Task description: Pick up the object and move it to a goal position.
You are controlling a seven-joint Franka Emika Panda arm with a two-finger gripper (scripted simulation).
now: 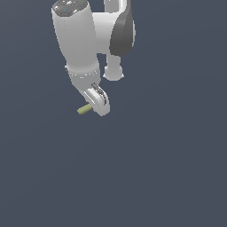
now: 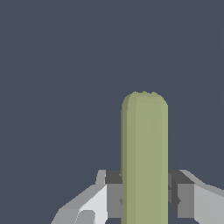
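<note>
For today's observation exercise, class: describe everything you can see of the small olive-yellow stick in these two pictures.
The olive-yellow stick is a short, thin cylinder, plain and matte, with a rounded, slightly faceted end. In the wrist view it sits between the gripper fingers, whose dark pads are at its sides, one end projecting beyond them. In the exterior view it pokes out sideways from the white gripper toward that view's left, tilted slightly downward. Its other end is hidden. Whether it touches the dark surface cannot be told.
</note>
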